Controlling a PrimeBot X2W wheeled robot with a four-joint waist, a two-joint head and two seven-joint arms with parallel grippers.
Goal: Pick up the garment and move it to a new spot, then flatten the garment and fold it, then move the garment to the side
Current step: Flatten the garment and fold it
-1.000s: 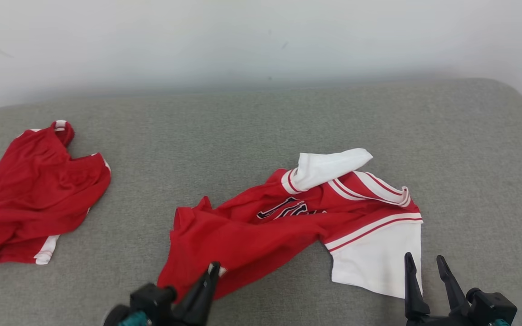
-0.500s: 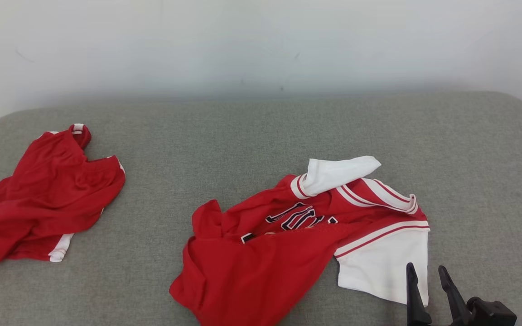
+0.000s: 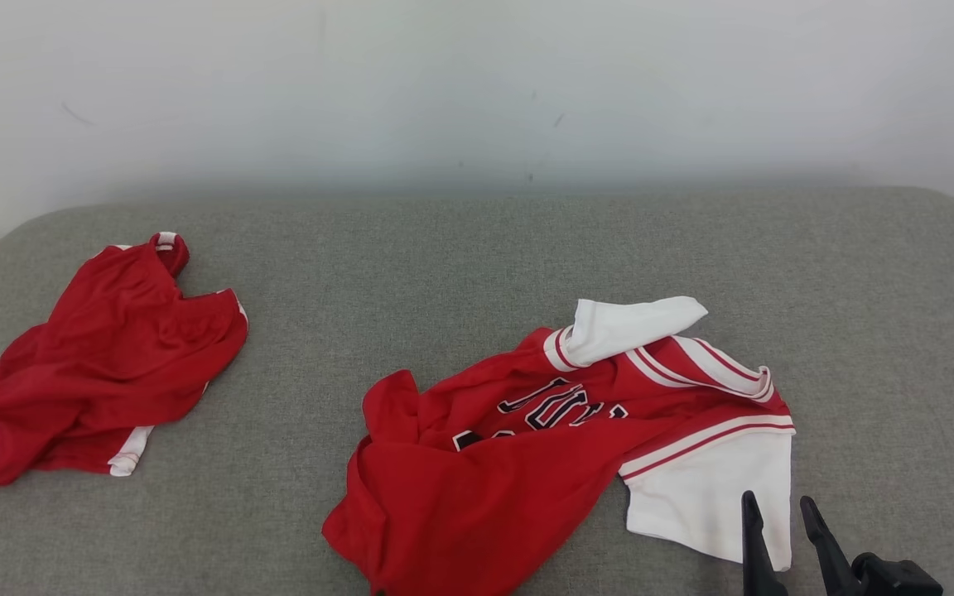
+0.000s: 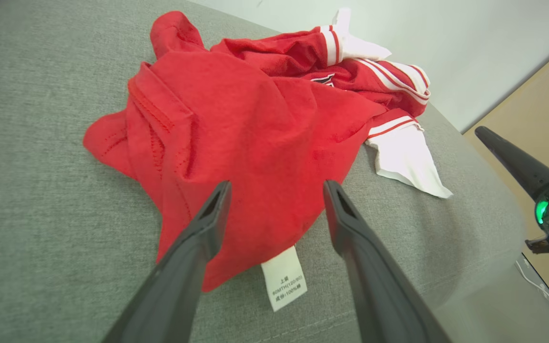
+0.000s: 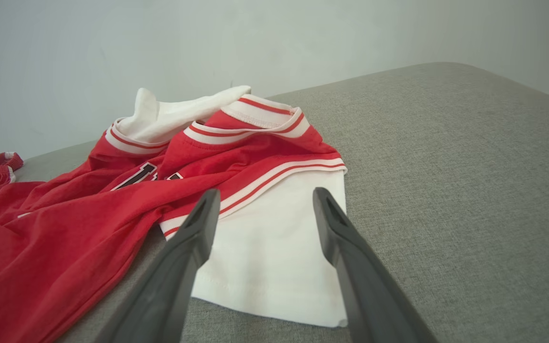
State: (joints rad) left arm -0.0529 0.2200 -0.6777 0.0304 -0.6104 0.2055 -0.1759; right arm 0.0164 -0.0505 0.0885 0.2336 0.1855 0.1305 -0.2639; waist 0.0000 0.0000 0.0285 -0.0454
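The garment, a red jersey with white sleeves and dark lettering, lies crumpled on the grey cushion. In the left wrist view my left gripper is open just above the garment's red hem, with nothing between its fingers and a white care label below them. My right gripper stands open at the lower right, its fingertips over the near white sleeve. The right wrist view shows that gripper open above the sleeve, holding nothing.
A second red garment lies bunched at the cushion's far left. A pale wall rises behind the cushion. The cushion's rounded right edge drops toward a tan floor. Bare grey fabric lies between the two garments and to the right.
My left gripper has opened and let go of the red hem, which has dropped flat, and it has left the head view. The head camera has shifted. The right gripper stays open.
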